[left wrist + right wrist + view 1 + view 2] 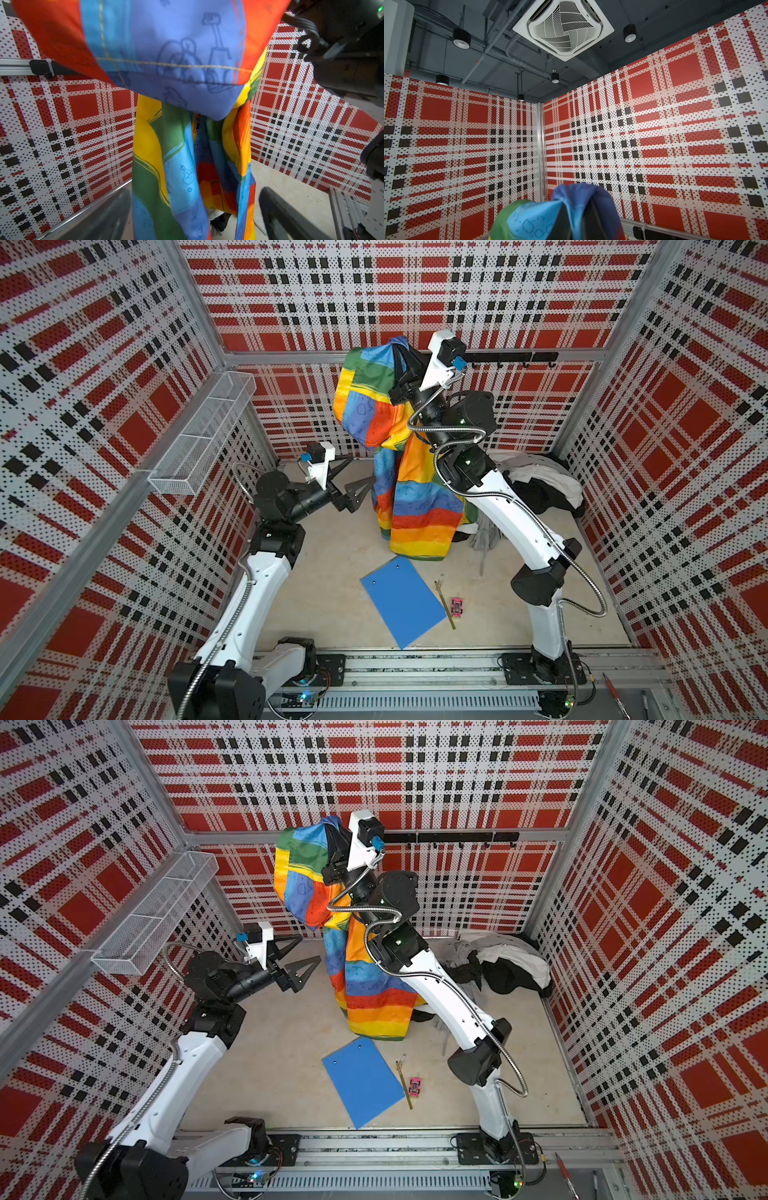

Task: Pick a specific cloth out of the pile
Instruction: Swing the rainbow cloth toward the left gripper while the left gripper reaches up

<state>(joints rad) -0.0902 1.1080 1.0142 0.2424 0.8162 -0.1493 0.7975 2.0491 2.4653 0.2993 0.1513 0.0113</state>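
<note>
Top views both show the right claw (401,350) pinched shut on the patchwork cloth (419,506), held high so that it hangs down in front of the pile (540,481), with its lower hem reaching the worktop (332,572). Extraction looks mostly done; getting the hem clear remains. Wide and empty, the left claw (360,470) hovers just beside the hanging cloth.

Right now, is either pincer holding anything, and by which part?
The right pincer is shut on the cloth, pinching a bunched fold at its top. The left pincer is open and holds nothing.
</note>
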